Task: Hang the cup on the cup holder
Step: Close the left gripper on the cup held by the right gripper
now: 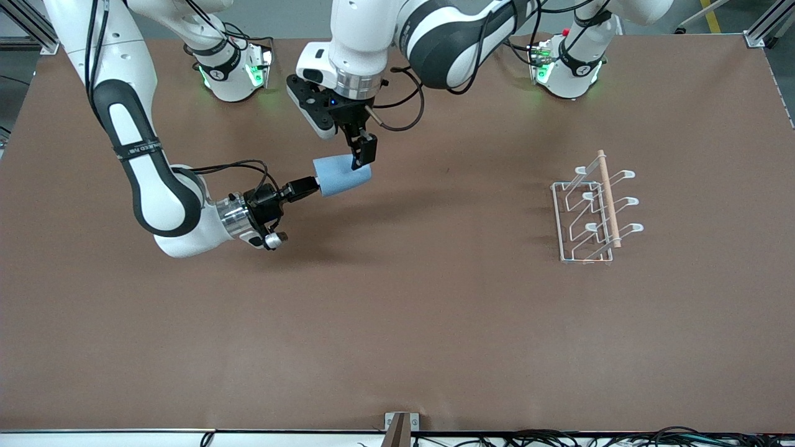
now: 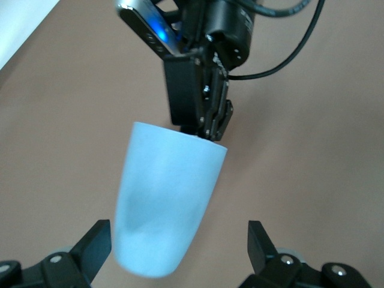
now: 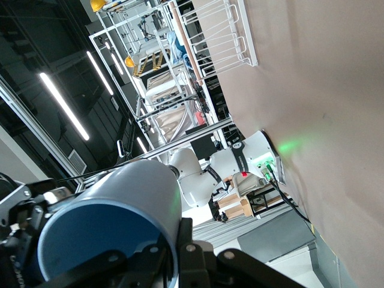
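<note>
The light blue cup (image 1: 341, 176) lies on its side in the air over the table, toward the right arm's end. My right gripper (image 1: 313, 184) is shut on its rim, one finger inside and one outside, as the right wrist view shows (image 3: 180, 243) with the cup (image 3: 120, 210) in front of it. My left gripper (image 1: 363, 158) is open around the cup's closed end (image 2: 162, 210), with its fingers (image 2: 96, 243) on either side of the cup and apart from it. The white wire cup holder (image 1: 593, 214) stands on the table toward the left arm's end.
The brown table (image 1: 397, 323) spreads wide around the arms. The cup holder also shows in the right wrist view (image 3: 222, 36). Both arm bases stand along the table's back edge.
</note>
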Robot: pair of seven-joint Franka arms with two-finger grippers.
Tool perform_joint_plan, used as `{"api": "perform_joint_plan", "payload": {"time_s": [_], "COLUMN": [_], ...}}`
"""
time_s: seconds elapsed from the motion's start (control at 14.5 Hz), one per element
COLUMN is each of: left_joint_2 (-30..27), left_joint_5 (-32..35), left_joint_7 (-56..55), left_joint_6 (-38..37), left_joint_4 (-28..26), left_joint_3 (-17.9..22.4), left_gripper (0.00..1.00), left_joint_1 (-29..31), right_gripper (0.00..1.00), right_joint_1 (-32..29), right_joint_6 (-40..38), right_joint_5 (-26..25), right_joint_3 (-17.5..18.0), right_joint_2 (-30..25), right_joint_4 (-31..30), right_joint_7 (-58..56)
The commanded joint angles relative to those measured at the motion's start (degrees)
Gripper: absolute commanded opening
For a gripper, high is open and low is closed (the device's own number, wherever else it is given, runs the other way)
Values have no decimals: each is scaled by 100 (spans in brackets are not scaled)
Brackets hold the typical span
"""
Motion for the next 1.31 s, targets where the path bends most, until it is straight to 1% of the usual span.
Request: {"api": "perform_joint_plan", "payload": {"time_s": [0.0, 0.21, 0.41, 0.48, 0.55, 0.62, 0.76, 0.83, 0.9, 0.97, 1.1, 1.24], "left_joint_2": [277, 418, 515, 550, 567, 576, 585, 585, 585, 568, 471, 305], "left_joint_5": [93, 102, 119, 119, 137, 206, 303, 339, 382, 444, 628, 1040], "left_joint_7": [517, 983, 1309, 1336, 1423, 1598, 1705, 1696, 1696, 1696, 1714, 1740], "left_joint_6": [187, 371, 398, 398, 398, 398, 398, 381, 328, 258, -354, -926], "left_joint_4": [177, 177, 168, 159, 159, 150, 124, 115, 115, 115, 124, 124], "left_joint_3": [56, 65, 65, 73, 91, 108, 117, 117, 117, 117, 152, 223], "left_gripper": [100, 100, 99, 97, 93, 83, 57, 41, 30, 28, 28, 28], "left_joint_1": [-6, 3, 12, 12, 12, 3, 20, 12, 3, 11, 64, 82], "right_gripper": [3, 3, 3, 3, 3, 3, 4, 5, 22, 99, 100, 100], "right_joint_1": [54, 46, 46, 46, 37, 37, 28, 28, 20, 28, -42, -68], "right_joint_6": [-84, -224, -259, -277, -286, -321, -347, -347, -408, -426, -453, -435], "right_joint_5": [173, 182, 182, 182, 182, 182, 182, 182, 173, 104, 68, -63], "right_joint_3": [-13, -13, -13, -13, -13, -13, -13, -13, -13, -39, -48, -83], "right_joint_2": [22, 22, 13, 13, 13, 4, -5, -5, -5, -48, -127, -136], "right_joint_4": [41, 41, 41, 41, 41, 41, 41, 41, 49, 119, 120, 120], "right_joint_7": [-49, -49, -49, -49, -49, -49, -40, -14, 13, -13, -5, -13]}}
